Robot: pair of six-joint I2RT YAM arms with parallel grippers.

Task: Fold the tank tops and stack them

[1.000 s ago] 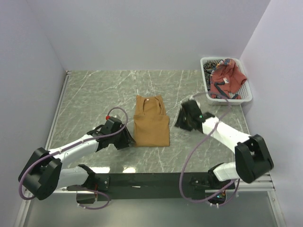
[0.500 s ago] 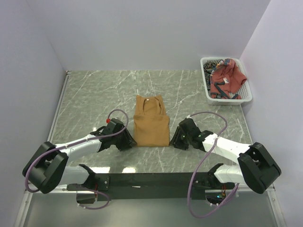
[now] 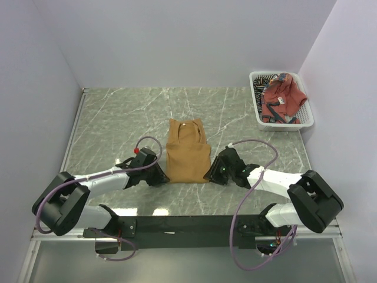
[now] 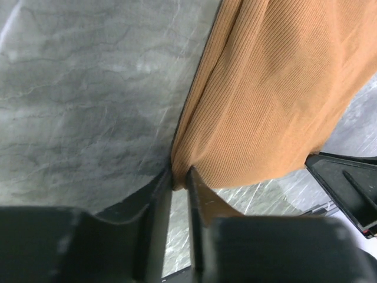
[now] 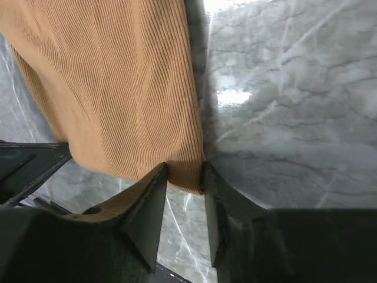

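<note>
Top external view: the right gripper [image 3: 211, 174] has swung in to the mustard-tan tank top [image 3: 187, 154], jaws apart astride the corner at its fingertips. The left gripper [image 3: 160, 175] has narrowed and now pinches the opposite hem corner. Judgement: next fold imminent. The brick-red tank top [image 3: 281, 97] lies in the basket [image 3: 281, 125], well beyond the right gripper.

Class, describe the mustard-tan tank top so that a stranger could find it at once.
On the green marble table, look midway between the left gripper and right gripper. The mustard-tan tank top lies there, its straps pointing to the back. It is plain and out on the table; the brick-red top and striped top are heaped in the white basket.
</note>
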